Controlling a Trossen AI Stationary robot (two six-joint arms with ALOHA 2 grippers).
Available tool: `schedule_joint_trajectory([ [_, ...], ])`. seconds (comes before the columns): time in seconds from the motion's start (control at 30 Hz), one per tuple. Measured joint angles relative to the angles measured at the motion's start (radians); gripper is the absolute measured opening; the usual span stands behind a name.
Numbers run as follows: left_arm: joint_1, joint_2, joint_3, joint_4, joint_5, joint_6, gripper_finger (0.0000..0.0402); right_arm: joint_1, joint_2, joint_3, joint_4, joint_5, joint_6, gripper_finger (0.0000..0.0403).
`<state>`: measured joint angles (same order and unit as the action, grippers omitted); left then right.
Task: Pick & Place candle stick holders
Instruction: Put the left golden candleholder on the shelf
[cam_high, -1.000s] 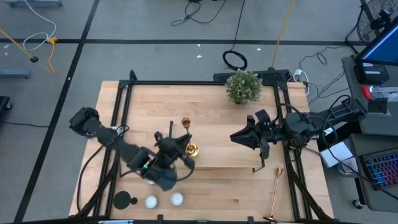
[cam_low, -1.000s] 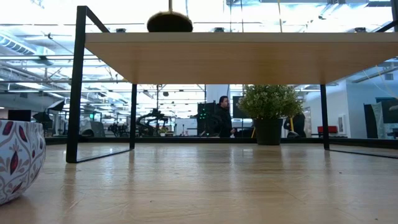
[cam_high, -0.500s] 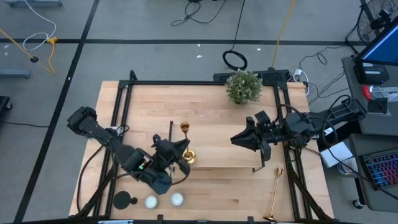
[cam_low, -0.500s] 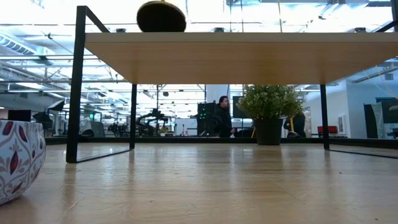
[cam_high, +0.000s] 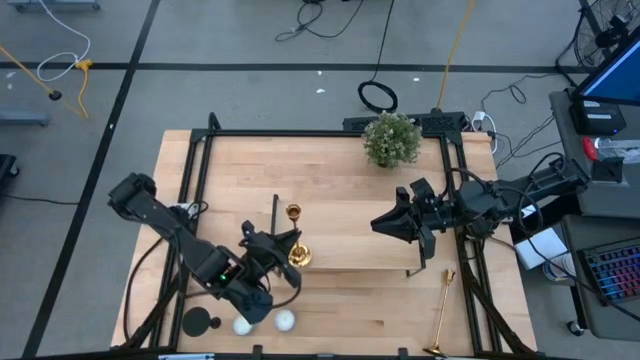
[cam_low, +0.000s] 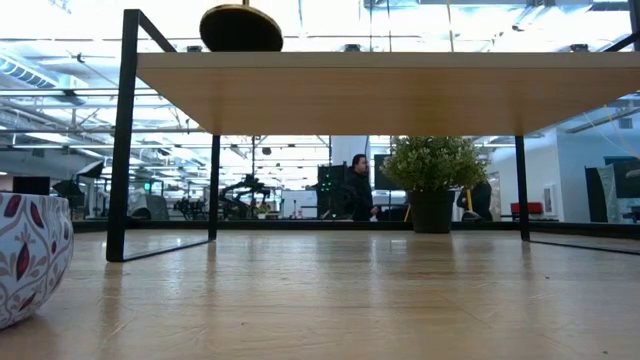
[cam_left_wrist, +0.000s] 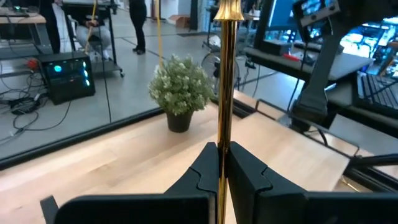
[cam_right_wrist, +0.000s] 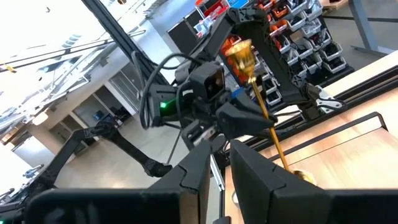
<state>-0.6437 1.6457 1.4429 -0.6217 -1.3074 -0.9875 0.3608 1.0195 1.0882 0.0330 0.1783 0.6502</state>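
A slim gold candlestick (cam_high: 295, 235) stands upright, cup top (cam_left_wrist: 227, 9) up, with my left gripper (cam_high: 283, 245) shut on its stem at the table's near left. In the low view its round base (cam_low: 240, 28) shows just over the top of the wooden stand (cam_low: 380, 90); I cannot tell whether it touches. A second gold candlestick (cam_high: 441, 308) lies on its side at the near right. The short black holder (cam_high: 200, 322) sits at the near left. My right gripper (cam_high: 378, 222) hangs at the right, fingers a little apart, nothing between them. My left gripper pinches the gold candlestick's stem (cam_left_wrist: 222, 134) between its two fingers, around the middle of the stem above the base. The fingers come nearly level from the table's left and lie across the stem. The candlestick stands upright in the hold.
Two white round candles (cam_high: 243, 325) (cam_high: 285, 320) lie beside the black holder. A potted plant (cam_high: 390, 140) stands at the far edge. A patterned bowl (cam_low: 30, 255) shows at the left of the low view. The stand's black legs (cam_low: 122, 140) rise from the table.
My left gripper has carried the gold candlestick toward the table's near edge and slightly toward its left, still shut on the stem. The candlestick has stayed upright. In the low view its base has slid leftward along the stand's top.
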Motion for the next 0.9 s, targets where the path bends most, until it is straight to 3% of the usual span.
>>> schedule_joint_trajectory([
  [0.5,0.0,0.011,0.0,-0.089,0.058,-0.114,0.0013,0.0,0.0,0.0,0.0,0.0,0.0,0.0061],
  [0.9,-0.001,0.011,0.0,-0.091,0.069,-0.094,0.0013,0.0,0.0,0.0,0.0,0.002,-0.007,0.0061],
])
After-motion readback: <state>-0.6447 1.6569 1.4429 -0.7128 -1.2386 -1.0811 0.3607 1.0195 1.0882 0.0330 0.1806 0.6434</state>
